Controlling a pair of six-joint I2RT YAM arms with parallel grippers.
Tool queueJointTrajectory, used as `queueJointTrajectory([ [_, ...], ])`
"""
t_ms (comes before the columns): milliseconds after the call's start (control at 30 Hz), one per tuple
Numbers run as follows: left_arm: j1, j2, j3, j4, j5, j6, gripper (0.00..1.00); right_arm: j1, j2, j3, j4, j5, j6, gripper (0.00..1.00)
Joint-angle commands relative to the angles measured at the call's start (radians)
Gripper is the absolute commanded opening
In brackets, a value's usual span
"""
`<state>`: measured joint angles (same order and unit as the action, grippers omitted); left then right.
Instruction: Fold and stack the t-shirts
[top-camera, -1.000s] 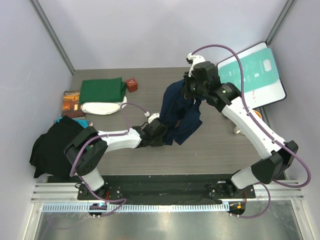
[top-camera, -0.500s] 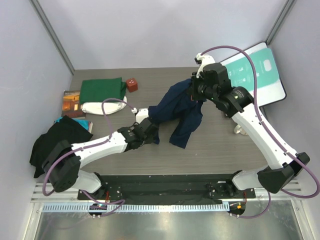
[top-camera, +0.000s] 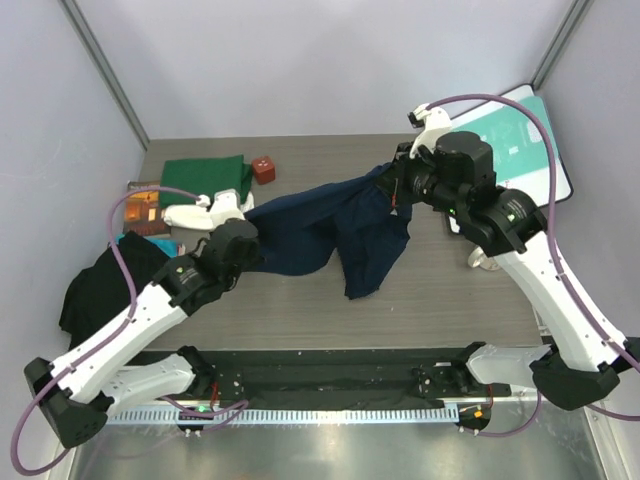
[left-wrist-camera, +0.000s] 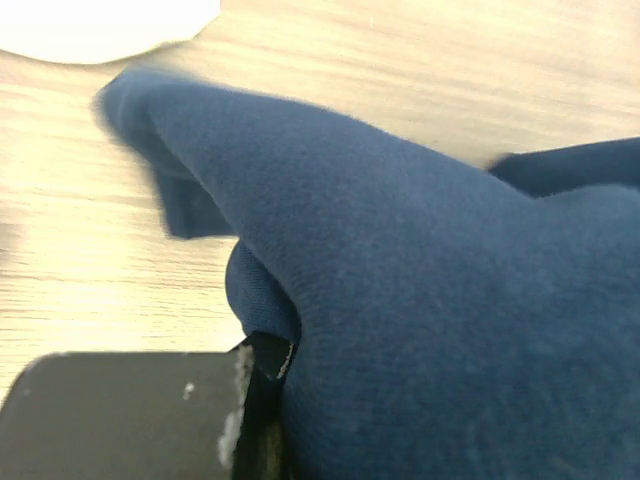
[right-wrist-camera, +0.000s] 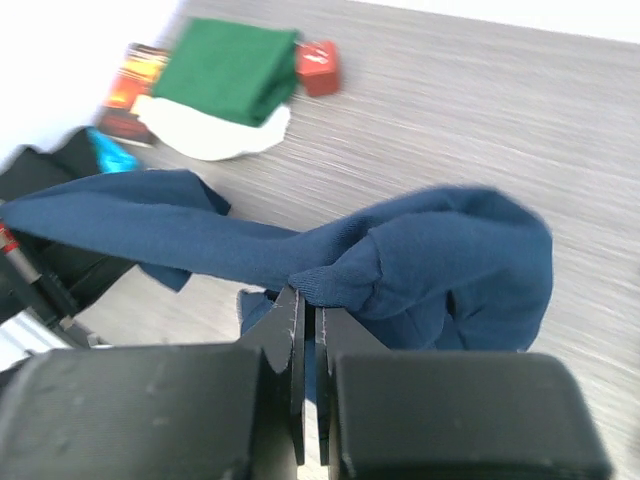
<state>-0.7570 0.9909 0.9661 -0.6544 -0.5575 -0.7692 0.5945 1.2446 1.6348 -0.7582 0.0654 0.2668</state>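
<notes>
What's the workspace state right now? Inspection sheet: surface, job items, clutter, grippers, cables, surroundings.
Surface: grey wood-grain table.
Job's things: navy t-shirt stretched between both grippers, one part hanging down; green t-shirt folded, lying on the white t-shirt.
Clutter: red block, book, black cloth, teal-and-white board at far right.
Grippers: left gripper shut on the navy t-shirt; right gripper shut on it too.
Cables: purple cables loop along both arms; no snag seen.
Surroundings: pale walls on three sides.
</notes>
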Motion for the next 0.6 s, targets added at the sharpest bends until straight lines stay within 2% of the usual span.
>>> queueJointTrajectory([
  [0, 0.071, -0.089, 0.058, -0.230, -0.209, -0.015, 0.00, -0.053, -0.118, 0.056, 0.091, 0.192, -0.031, 0.01],
  [167, 0.081, -0.112, 0.160, -0.264, -0.214, 0.071, 0.00, -0.053, -0.157, 0.094, 0.076, 0.169, -0.015, 0.01],
  [333, 0.081, -0.127, 0.255, -0.258, -0.128, 0.156, 0.00, -0.053, -0.163, 0.175, -0.019, 0.159, 0.003, 0.01],
  [433, 0.085, -0.098, 0.298, -0.286, -0.116, 0.168, 0.00, -0.053, -0.134, 0.207, -0.064, 0.169, 0.015, 0.01],
  [567, 0.107, -0.034, 0.304, -0.287, -0.082, 0.169, 0.00, -0.053, -0.068, 0.160, -0.082, 0.171, 0.038, 0.01],
])
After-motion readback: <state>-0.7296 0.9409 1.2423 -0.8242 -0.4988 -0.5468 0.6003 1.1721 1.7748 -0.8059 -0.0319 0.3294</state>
